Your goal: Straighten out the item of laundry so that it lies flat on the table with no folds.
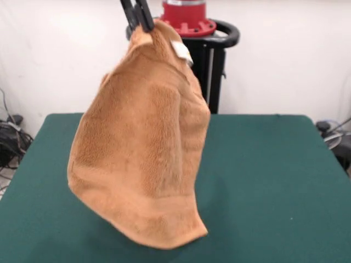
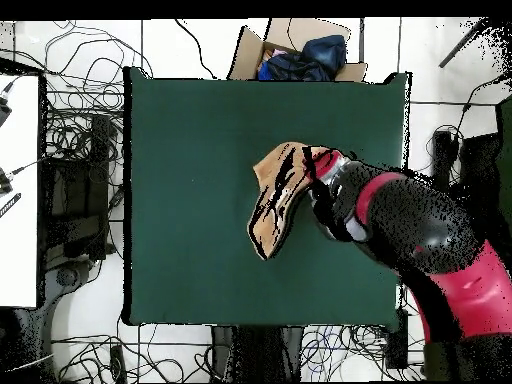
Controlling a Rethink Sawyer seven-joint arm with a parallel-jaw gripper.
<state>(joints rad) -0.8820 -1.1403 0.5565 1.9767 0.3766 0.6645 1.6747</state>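
The item of laundry (image 1: 142, 159), an orange-tan terry towel, hangs in the air from one corner, draped in vertical folds with a woven band near its lower edge. A small white tag (image 1: 181, 52) shows near its top. My gripper (image 1: 140, 19) is shut on that top corner at the picture's upper edge. Below it lies the dark green table (image 1: 269, 181). In the overhead view the towel (image 2: 275, 205) appears as a narrow bunched shape over the table (image 2: 190, 180), just left of my gripper (image 2: 315, 175) and the red and black arm (image 2: 420, 235). Its lowest tip hangs clear of the table.
A cardboard box (image 2: 300, 50) holding dark blue cloth sits beyond the table's far edge in the overhead view. Cables (image 2: 80, 130) lie on the floor around the table. A black stand (image 1: 214, 60) rises behind the towel in the front view.
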